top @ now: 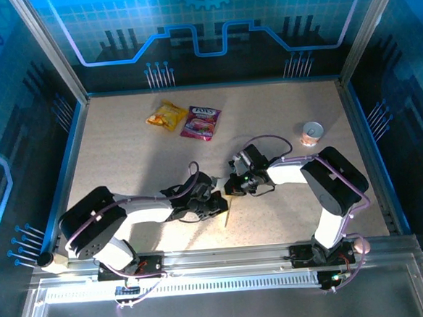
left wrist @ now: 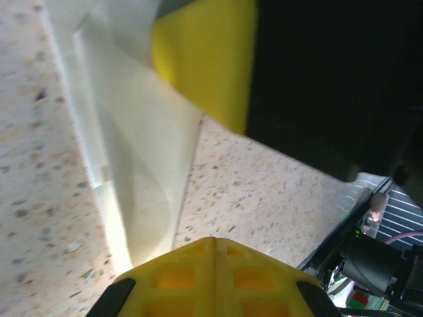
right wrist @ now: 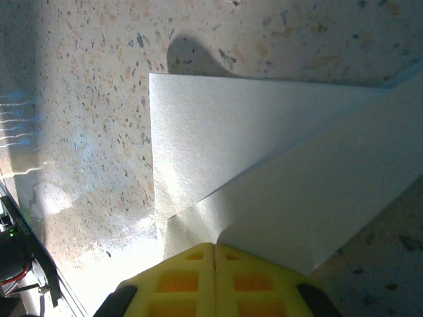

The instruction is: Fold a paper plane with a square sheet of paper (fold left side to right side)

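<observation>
The white sheet of paper [right wrist: 218, 145] lies on the speckled table, folded into overlapping layers, with a diagonal flap [right wrist: 330, 198] over a flat layer. From above it shows as a thin pale strip [top: 228, 214] under the two wrists. My right gripper [right wrist: 215, 246] is shut, its yellow tips at the flap's curled edge; I cannot tell whether paper is nipped. My left gripper [left wrist: 215, 239] is shut too, its tips just right of the folded paper [left wrist: 139, 165]. The right gripper's yellow finger [left wrist: 205, 59] rests on the paper's far end. Both grippers [top: 218, 201] [top: 233, 188] meet mid-table.
A yellow snack packet [top: 166, 116] and a pink one [top: 200, 122] lie at the back of the table. A small round cup [top: 312, 133] stands at the right. Blue walls and a metal frame [top: 72, 139] enclose the table.
</observation>
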Robot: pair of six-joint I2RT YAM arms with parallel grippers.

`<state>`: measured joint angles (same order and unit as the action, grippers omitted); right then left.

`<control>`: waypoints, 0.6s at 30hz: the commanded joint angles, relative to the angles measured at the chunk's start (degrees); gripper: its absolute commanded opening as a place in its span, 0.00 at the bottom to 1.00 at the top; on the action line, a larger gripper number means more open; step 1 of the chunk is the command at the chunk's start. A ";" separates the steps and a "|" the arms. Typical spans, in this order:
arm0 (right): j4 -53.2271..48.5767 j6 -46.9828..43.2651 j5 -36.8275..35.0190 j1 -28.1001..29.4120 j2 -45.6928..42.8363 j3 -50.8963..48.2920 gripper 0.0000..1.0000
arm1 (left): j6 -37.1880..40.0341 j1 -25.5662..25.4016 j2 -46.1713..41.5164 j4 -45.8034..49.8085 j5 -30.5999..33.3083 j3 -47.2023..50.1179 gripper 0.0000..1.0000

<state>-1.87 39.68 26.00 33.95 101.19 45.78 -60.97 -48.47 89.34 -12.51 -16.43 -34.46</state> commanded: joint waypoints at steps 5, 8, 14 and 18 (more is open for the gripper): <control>-4.22 0.57 -3.40 0.41 2.54 -1.57 0.00 | 3.29 1.04 4.33 0.75 -1.53 -3.15 0.00; -4.18 0.65 -3.46 0.59 2.70 -1.53 0.00 | 3.72 1.29 5.59 1.14 -1.33 -3.68 0.00; -4.44 0.45 -3.63 0.59 2.90 -1.31 0.00 | 3.51 1.29 7.51 1.00 -1.37 -2.73 0.00; -5.85 0.18 -4.56 0.59 3.22 -0.68 0.00 | 3.30 0.67 8.05 1.09 -1.54 -2.06 0.00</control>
<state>-2.04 39.88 25.96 34.02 101.25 45.89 -58.35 -47.46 95.77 -12.71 -17.28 -36.71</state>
